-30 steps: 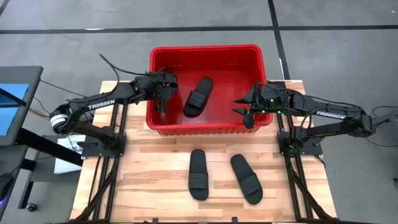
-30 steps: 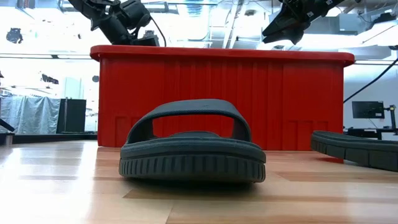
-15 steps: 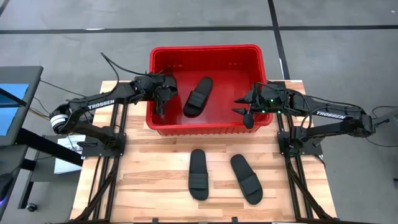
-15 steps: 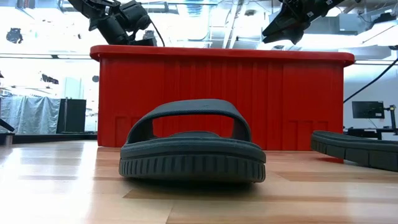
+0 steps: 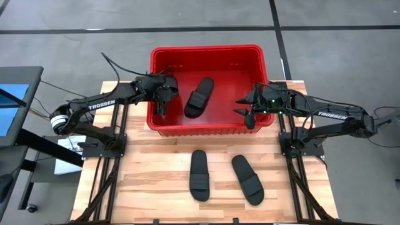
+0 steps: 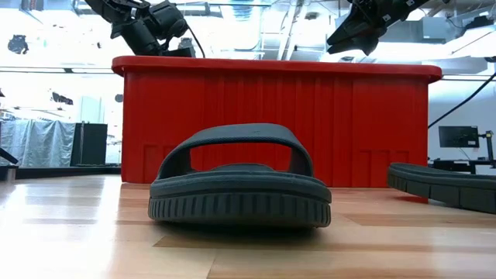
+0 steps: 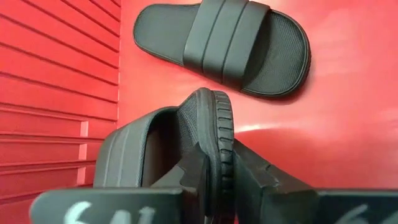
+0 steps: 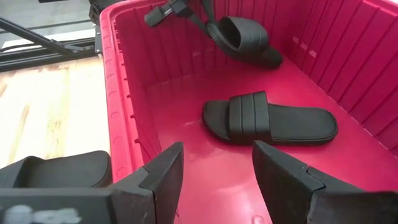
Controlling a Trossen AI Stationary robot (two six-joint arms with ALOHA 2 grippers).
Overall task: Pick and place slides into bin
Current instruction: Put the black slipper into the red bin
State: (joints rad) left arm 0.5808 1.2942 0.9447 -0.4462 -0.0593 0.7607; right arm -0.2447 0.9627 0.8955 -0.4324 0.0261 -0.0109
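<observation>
Only the left arm has shifted slightly since the earlier frames: the right arm and the loose slides sit where they were.

At the left, the left gripper (image 5: pixel 164 100) hangs inside the bin (image 5: pixel 206 130), close to its left wall. From above the gripper hides its load, but the left wrist view shows the fingers (image 7: pixel 193 171) pinching the sole edge of a held slide (image 7: pixel 186 146), which hangs on edge above the red floor. That slide's heel end is cut off by the frame there. In the low view the bin's front wall hides everything inside, and only the arm's upper links show above the rim.

A second slide (image 5: pixel 199 96) lies flat on the bin floor near the middle, strap up, angled slightly.

On the table (image 5: pixel 156 187) in front of the bin lie two more slides, apart from each other: the left slide (image 5: pixel 199 175), lying straight, and the right slide (image 5: pixel 248 179), angled. In the low view the left one fills the foreground, while the right one is cut off at the picture's edge.

At the right, the right gripper (image 5: pixel 245 109) hovers over the bin's right front corner, fingers (image 8: pixel 165 169) partly open and holding nothing.
</observation>
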